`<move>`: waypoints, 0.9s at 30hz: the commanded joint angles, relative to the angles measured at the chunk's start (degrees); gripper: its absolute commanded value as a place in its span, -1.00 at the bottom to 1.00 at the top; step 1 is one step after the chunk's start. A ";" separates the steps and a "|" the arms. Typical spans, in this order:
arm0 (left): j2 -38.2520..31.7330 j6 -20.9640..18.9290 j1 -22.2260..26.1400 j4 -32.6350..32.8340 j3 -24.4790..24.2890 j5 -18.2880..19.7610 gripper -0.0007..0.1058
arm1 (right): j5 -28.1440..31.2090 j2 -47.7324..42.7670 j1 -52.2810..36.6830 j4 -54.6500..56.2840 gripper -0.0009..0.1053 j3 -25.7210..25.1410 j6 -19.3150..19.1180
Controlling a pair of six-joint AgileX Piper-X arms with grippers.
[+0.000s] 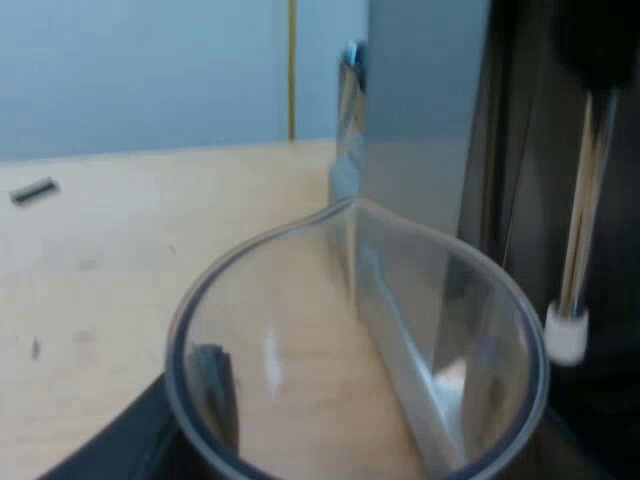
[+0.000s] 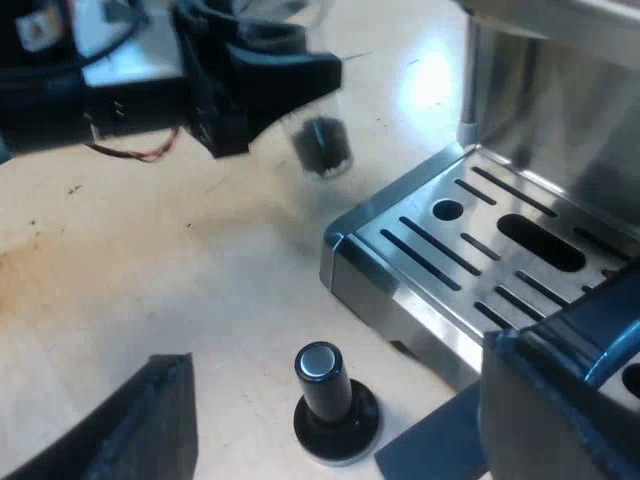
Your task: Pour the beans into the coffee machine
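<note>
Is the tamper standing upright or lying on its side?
Upright: the tamper rests on its wide base on the table, knob pointing up, near the espresso machine.

The measuring glass (image 1: 400,330) is clear, with a rounded rim and a pouring spout pointing to twelve o'clock, away from the left hand (image 2: 290,90) that grips it. Something dark shows at its base; I cannot tell what. The espresso machine (image 2: 480,250), brushed metal with a slotted front base, stands just beside the glass at about two o'clock.

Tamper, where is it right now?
In the right wrist view, the tamper stands upright on the table, near a corner of the drip tray.
</note>
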 commanded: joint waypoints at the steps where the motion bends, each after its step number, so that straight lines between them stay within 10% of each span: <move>1: -5.25 1.26 -0.32 2.78 -0.34 -0.32 -0.30 | 0.24 -0.62 0.20 -1.26 0.18 -0.45 -0.20; 16: -29.25 5.12 -0.32 22.54 -0.24 -0.43 -0.30 | 0.69 -7.46 0.20 -8.99 0.18 -0.45 -0.04; 27: -39.27 5.48 -0.32 31.07 -0.24 -0.43 -0.30 | 13.89 -11.79 0.20 -18.99 0.18 -0.45 0.32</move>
